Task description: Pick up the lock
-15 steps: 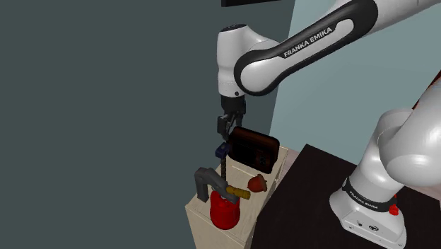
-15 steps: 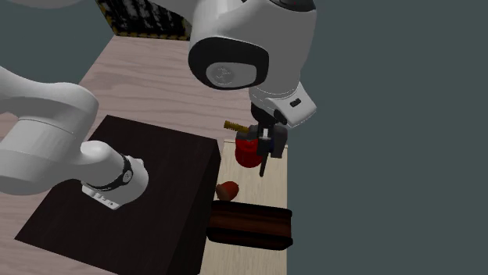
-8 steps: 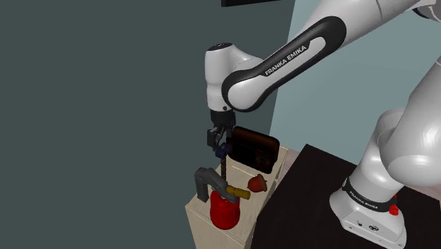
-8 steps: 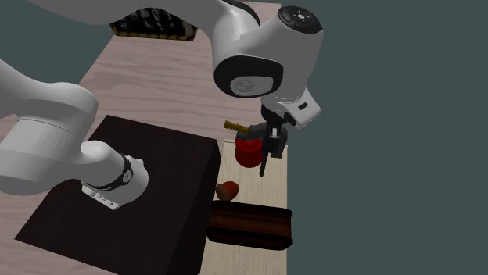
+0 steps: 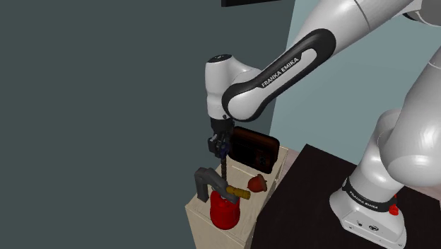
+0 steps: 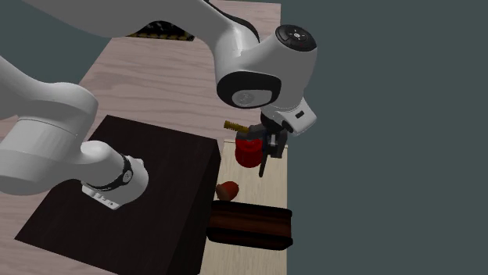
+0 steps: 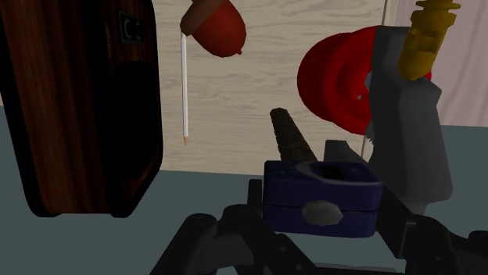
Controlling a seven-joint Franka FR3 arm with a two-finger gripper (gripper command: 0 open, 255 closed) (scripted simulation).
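Observation:
The lock has a blue block body and a dark twisted cable running from it. My black gripper is shut on the blue body, one finger on each side. In the shoulder view the gripper points straight down over the far side of a small beige table, and the lock's cable hangs from it toward the table top. From the second exterior view the gripper sits at the table's edge, with the cable below it.
A red round object with a grey clamp and a yellow screw stands close beside the cable. A brown acorn-like piece and a dark wooden box share the table. The dark stand top adjoins it.
The hand has shifted toward the shoulder view's left and come down onto the blue lock body. The fingers have shut on it. The table's other things have not moved.

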